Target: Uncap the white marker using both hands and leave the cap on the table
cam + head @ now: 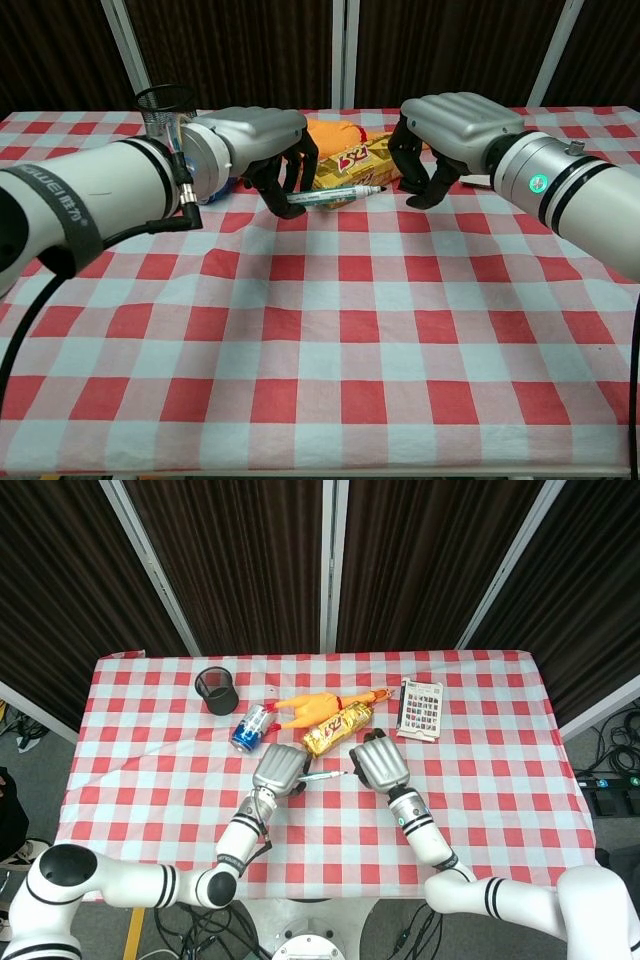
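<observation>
White marker (335, 196) is being held off the worktop (340, 330) by my left hand (262, 150), whose fingers are wrapping the barrel at its left end. In the chest view the marker is lying roughly level, with its long axis running left to right and its dark tip end pointing toward my right hand (440, 150). In the head view the same marker (322, 776) is bridging most of the gap between the left hand (278, 771) and the right hand (381, 763).

I am reading the right hand as empty: its fingers are curling downward and inward, and nothing is showing between them. It is hanging just beside the marker's free end, not touching it as far as the chest view shows. I can tell from the chest view that the cap is not on the free end.


A yellow snack packet (350, 160) is lying on the worktop behind the marker.
</observation>
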`<act>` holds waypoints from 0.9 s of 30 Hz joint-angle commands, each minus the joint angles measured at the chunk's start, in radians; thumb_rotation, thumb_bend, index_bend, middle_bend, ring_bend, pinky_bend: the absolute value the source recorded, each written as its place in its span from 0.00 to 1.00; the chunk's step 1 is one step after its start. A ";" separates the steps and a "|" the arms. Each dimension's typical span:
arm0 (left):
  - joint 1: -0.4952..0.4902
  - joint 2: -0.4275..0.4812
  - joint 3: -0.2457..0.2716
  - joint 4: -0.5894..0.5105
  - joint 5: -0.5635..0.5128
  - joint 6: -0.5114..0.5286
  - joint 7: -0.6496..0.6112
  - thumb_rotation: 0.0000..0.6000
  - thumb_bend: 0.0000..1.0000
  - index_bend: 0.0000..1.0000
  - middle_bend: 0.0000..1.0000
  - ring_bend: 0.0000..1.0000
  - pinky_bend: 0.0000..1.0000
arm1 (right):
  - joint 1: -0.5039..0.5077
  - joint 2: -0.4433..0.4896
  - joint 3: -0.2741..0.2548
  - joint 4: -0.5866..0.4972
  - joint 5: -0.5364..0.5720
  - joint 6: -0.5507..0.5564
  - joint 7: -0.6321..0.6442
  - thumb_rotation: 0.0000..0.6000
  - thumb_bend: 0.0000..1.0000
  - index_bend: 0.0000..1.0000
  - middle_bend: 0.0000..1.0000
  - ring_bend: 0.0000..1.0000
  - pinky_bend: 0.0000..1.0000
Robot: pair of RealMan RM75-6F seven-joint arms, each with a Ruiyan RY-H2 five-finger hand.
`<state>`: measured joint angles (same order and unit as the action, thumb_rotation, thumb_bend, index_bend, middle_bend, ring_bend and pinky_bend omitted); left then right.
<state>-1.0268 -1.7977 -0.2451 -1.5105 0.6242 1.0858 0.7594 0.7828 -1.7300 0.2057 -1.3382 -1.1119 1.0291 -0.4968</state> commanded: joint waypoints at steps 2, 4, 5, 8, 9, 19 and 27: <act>0.008 0.006 0.007 0.005 0.007 0.001 -0.008 1.00 0.42 0.54 0.56 0.53 0.58 | -0.007 0.004 -0.006 0.000 -0.004 0.002 0.008 1.00 0.25 0.75 0.69 0.36 0.28; 0.018 0.013 0.014 0.005 0.010 -0.004 -0.018 1.00 0.42 0.54 0.56 0.53 0.58 | -0.012 0.008 -0.013 -0.001 -0.011 0.001 0.015 1.00 0.25 0.75 0.69 0.36 0.28; 0.025 0.019 0.021 0.004 0.013 -0.005 -0.024 1.00 0.42 0.54 0.56 0.53 0.58 | -0.016 0.010 -0.019 0.001 -0.015 0.000 0.020 1.00 0.25 0.75 0.69 0.36 0.28; 0.044 0.029 0.040 0.007 0.025 -0.008 -0.040 1.00 0.42 0.54 0.56 0.53 0.58 | -0.023 0.012 -0.030 0.015 -0.011 -0.014 0.026 1.00 0.25 0.75 0.69 0.36 0.28; 0.050 0.030 0.045 0.010 0.029 -0.010 -0.047 1.00 0.42 0.54 0.56 0.53 0.58 | -0.024 0.011 -0.032 0.020 -0.007 -0.020 0.028 1.00 0.25 0.75 0.69 0.36 0.28; 0.082 0.044 0.080 0.038 0.103 -0.061 -0.114 1.00 0.42 0.54 0.56 0.53 0.58 | -0.018 0.009 -0.051 0.063 0.021 -0.102 0.036 1.00 0.13 0.69 0.64 0.35 0.26; 0.092 0.048 0.088 0.045 0.139 -0.077 -0.133 1.00 0.42 0.54 0.56 0.53 0.58 | -0.012 0.015 -0.056 0.060 0.034 -0.127 0.021 1.00 0.02 0.56 0.52 0.25 0.19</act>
<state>-0.9352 -1.7499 -0.1575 -1.4657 0.7630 1.0085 0.6261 0.7703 -1.7169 0.1508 -1.2746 -1.0833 0.9054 -0.4695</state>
